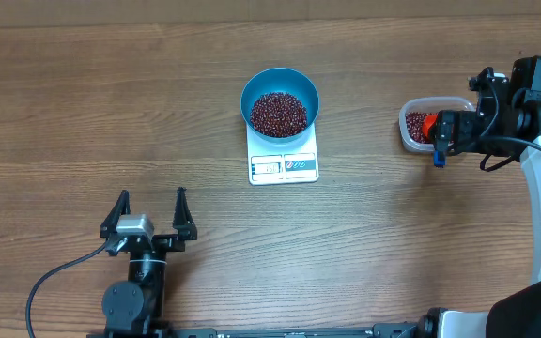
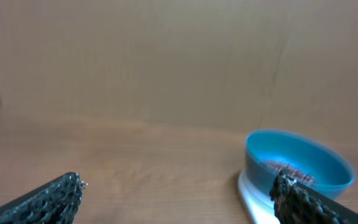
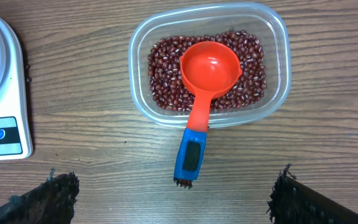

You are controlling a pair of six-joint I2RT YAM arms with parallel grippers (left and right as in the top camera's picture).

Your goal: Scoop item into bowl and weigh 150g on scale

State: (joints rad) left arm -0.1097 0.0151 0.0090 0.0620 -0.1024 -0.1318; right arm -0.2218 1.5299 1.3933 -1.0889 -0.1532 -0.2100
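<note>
Black ribbed fingers of the right claw frame the bottom corners of the right wrist view, spread wide with nothing between them. Just above them, mid-frame, lie the beans, a loose bed of small dark red grains in a clear plastic tub. An orange scoop rests cup-up on them, and its blue handle juts over the tub's near rim toward the claw.

A second heap of beans sits in the blue bowl at upper centre of the overhead view. The bowl stands on the white scale, whose display is too small to read, so I cannot tell how near the target weight is.

Such beans look hard, smooth and free-running. They would roll and scatter, and no claw could pinch them, so they go by the scoopful. The scoop looks like light, stiff plastic, and the blue handle, clear of the beans, is the place to take hold. A level carry should keep them from spilling.

At lower left of the overhead view the left claw hangs over bare worktop, jaws apart and empty, well away from the scale
</note>
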